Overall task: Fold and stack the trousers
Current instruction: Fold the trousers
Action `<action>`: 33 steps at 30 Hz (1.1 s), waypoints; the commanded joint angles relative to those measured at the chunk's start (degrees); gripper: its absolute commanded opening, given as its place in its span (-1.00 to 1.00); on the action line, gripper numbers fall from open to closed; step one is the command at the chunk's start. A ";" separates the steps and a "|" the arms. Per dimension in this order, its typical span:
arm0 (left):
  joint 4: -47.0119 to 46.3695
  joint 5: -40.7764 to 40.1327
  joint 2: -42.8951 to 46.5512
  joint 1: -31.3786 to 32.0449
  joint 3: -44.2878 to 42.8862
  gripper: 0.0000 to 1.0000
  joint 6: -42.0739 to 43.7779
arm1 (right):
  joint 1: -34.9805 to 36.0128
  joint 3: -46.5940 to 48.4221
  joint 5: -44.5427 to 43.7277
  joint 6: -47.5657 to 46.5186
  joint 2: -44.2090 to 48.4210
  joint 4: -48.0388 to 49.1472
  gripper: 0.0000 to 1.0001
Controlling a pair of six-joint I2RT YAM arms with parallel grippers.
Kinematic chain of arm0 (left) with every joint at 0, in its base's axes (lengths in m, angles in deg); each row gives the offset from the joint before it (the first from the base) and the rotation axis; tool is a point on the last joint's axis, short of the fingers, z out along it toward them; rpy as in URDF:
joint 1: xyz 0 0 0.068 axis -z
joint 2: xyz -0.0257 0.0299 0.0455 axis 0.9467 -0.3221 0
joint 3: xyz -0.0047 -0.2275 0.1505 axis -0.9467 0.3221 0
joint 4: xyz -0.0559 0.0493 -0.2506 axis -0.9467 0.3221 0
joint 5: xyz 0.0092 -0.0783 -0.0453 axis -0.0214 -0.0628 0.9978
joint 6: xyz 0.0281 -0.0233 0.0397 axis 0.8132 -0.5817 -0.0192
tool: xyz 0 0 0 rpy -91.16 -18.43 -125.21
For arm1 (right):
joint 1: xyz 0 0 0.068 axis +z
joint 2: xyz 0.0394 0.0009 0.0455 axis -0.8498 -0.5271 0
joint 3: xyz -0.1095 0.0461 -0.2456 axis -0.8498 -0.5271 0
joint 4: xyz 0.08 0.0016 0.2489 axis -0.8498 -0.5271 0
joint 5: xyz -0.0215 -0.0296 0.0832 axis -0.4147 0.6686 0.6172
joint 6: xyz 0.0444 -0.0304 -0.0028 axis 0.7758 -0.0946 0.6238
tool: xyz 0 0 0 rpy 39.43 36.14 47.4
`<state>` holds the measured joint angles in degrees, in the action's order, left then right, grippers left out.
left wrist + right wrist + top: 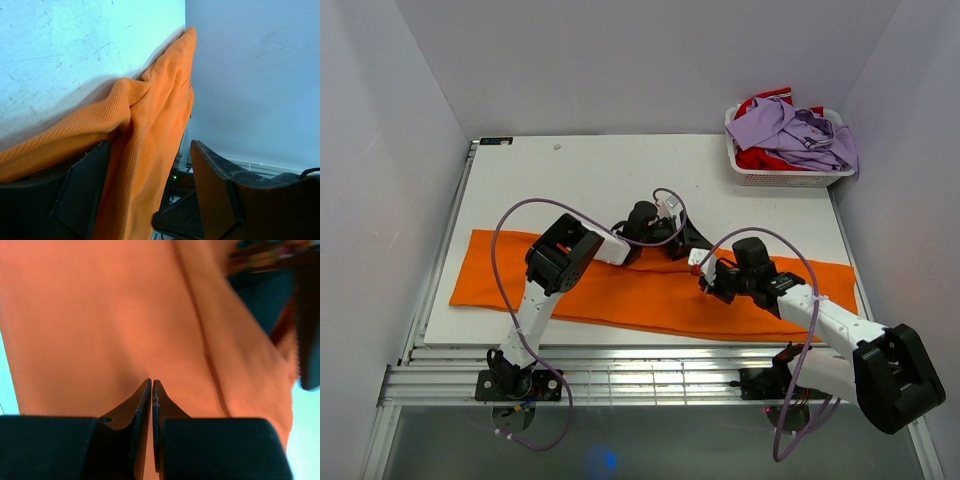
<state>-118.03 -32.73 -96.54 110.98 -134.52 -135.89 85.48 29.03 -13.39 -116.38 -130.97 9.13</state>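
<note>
left gripper (685, 240): jaws spread wide, low over the middle of the table (620, 170), at the far edge of the cloth
left gripper, wrist view (150, 145): a bunched fold of the trousers (165, 80) runs up between the two fingers (85, 185); it lies against the left-hand finger and stands apart from the right-hand one
right gripper (705, 275): just beside the left gripper, on its near right, over the trousers (620, 295)
right gripper, wrist view (151, 382): fingers pressed together with only a thin slit between the tips; the tips sit at the surface of the trousers (100, 315); cannot tell whether any cloth is nipped between them
trousers, position: stretched lengthwise across the near half of the table, from its left edge almost to its right edge
basket (785, 180): white, latticed, at the far right corner of the table, well apart from the trousers
basket contents: lilac shirt (795, 130) heaped on top, red garment (765, 158) under and behind it
trousers, look: bright orange, plain, fine ribbed weave; mostly flat, rumpled and gathered at the middle by the grippers; one long crease in the right wrist view
</note>
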 commanded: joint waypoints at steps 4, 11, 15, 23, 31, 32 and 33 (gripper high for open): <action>0.40 2.18 -2.02 0.57 -1.51 0.54 0.29 | 5.05 -3.39 -8.95 -10.72 -4.90 1.94 -0.82; -1.10 4.82 -5.27 0.84 -4.50 0.54 -1.82 | 9.71 -6.39 -12.47 -19.52 -9.39 0.74 -0.82; 2.75 3.42 -6.42 1.45 -7.39 0.55 -1.21 | 11.03 -4.99 -11.08 -20.93 -11.41 -1.99 -0.83; 3.05 3.58 -10.63 2.33 -13.46 0.57 -1.81 | 12.61 -4.28 -9.05 -23.12 -12.82 -4.63 -0.83; -25.17 4.82 -16.43 -1.44 -17.59 0.33 -17.46 | 13.14 -5.86 -8.25 -23.57 -10.98 -7.27 -0.85; -27.27 4.64 -16.35 -1.88 -18.64 0.32 -17.55 | 13.14 -6.04 -8.17 -23.65 -10.80 -7.45 -0.85; -28.59 4.64 -16.26 -2.32 -19.09 0.28 -17.99 | 13.23 -6.21 -8.08 -23.57 -10.45 -7.62 -0.85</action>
<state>-137.13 -26.44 -112.89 110.63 -150.89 -150.73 97.41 26.71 -24.38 -140.97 -139.74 12.85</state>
